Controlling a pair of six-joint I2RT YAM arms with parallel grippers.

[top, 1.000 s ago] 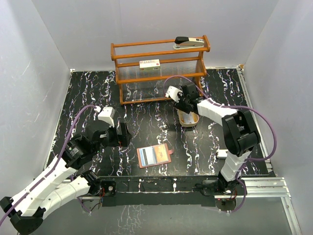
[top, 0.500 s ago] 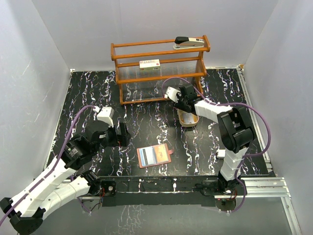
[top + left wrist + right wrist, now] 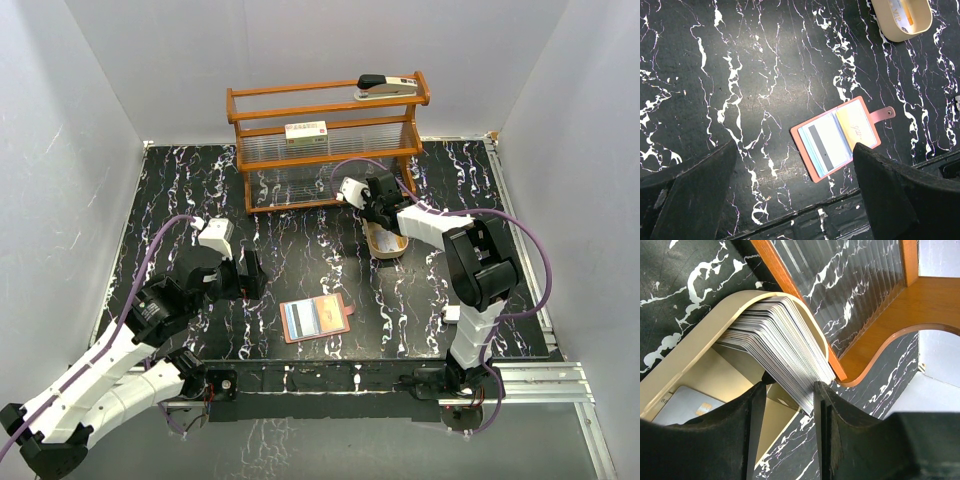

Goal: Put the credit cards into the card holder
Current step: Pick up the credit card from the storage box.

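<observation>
We start at the near edge of the black marbled table (image 3: 190,190). The card holder (image 3: 315,318) lies there opened flat, inner pockets up, between the two arm bases. In the left wrist view its left page shows a white card with a dark stripe over a light blue one, its right page shows a pale yellow card, and the closing tab (image 3: 885,114) points away to the right.

The left gripper (image 3: 250,275) hovers left of the card holder and apart from it. Its jaws stand at full width and hold nothing.

Farther back and to the right is the oval beige tray (image 3: 385,243). The credit cards (image 3: 780,350) stand in it as a fanned stack leaning on the tray wall, and one more card lies flat on the tray floor. The right gripper (image 3: 788,390) is lowered over this stack, one finger on either side of its lower corner, at a narrow setting. We cannot tell whether the fingers press the cards.

At the far edge stands a wooden rack (image 3: 325,160). It carries a cream-and-yellow box (image 3: 306,131) on its middle shelf and a black-and-white stapler (image 3: 388,87) on top.
</observation>
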